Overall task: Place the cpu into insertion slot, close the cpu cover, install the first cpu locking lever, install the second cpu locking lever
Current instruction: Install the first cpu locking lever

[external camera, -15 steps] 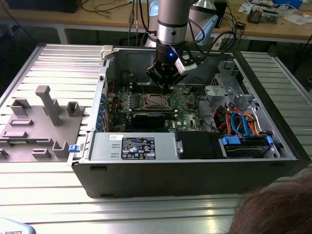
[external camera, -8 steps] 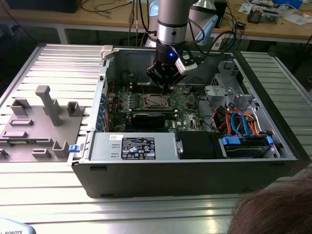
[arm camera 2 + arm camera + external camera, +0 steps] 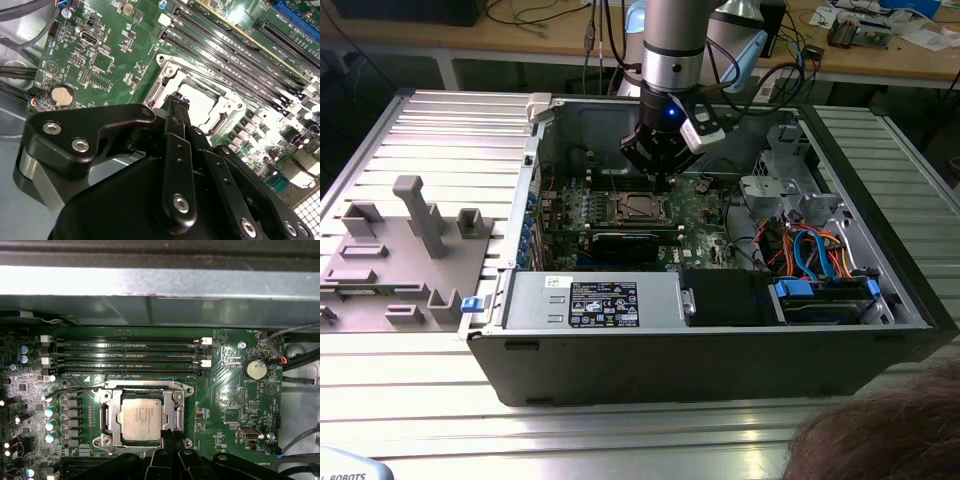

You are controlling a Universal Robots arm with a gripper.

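In the exterior view the slot (image 3: 638, 207) lies under the hand (image 3: 656, 178). In the first wrist view the cover (image 3: 112, 412) lies shut around the seated cpu (image 3: 141, 420). The fingers (image 3: 169, 442) are pinched together at its edge, holding nothing visible.

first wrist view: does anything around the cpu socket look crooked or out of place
Nothing looks damaged. The cpu lies square in the insertion slot, the cpu cover flat around it. One thin rod slants away from the cover's corner, possibly a lever not latched.

Arm (image 3: 675, 45) vertical, pointing straight down; pincer (image 3: 178, 101) fingertips pressed together.
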